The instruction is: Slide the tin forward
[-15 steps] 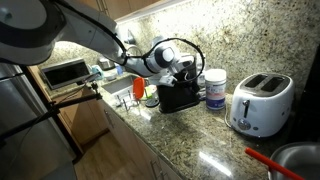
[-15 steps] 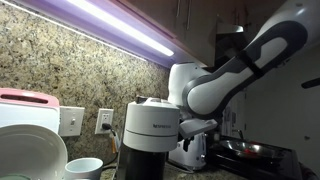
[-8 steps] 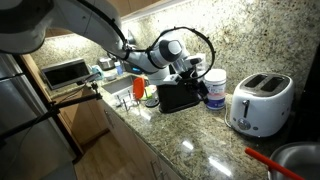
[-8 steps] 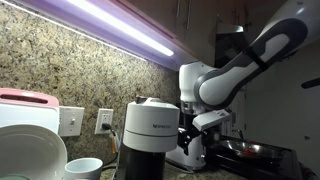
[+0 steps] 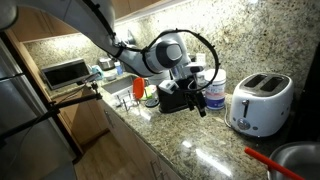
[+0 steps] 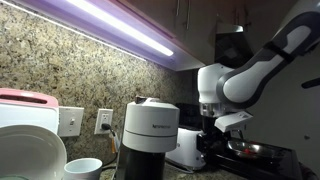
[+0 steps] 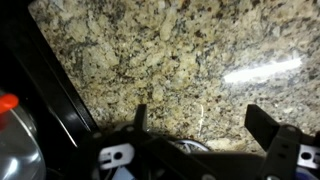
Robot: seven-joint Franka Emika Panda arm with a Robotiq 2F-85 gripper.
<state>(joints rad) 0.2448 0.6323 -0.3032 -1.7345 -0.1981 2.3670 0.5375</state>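
The tin (image 5: 215, 92) is a small white canister with a blue label band. It stands on the granite counter between the black coffee machine (image 5: 174, 97) and the white toaster (image 5: 260, 102). My gripper (image 5: 199, 102) hangs just in front of the tin, on its coffee machine side, and partly covers it. In the wrist view my gripper (image 7: 200, 122) is open with both fingers wide apart over granite. A round rim (image 7: 190, 148) shows low between the fingers. The tin is hidden in an exterior view where my gripper (image 6: 213, 140) hangs behind the coffee machine.
A coffee machine (image 6: 150, 138) fills the foreground, with a white cup (image 6: 85, 168) beside it. A toaster oven (image 5: 65, 72) stands at the far end and a red utensil (image 5: 268, 160) lies by the toaster. A metal pan with a red handle (image 7: 8, 105) is at the wrist view's left edge.
My arm has swung from above the coffee machine toward the toaster. The gripper has come next to the tin. The tin has not visibly moved.
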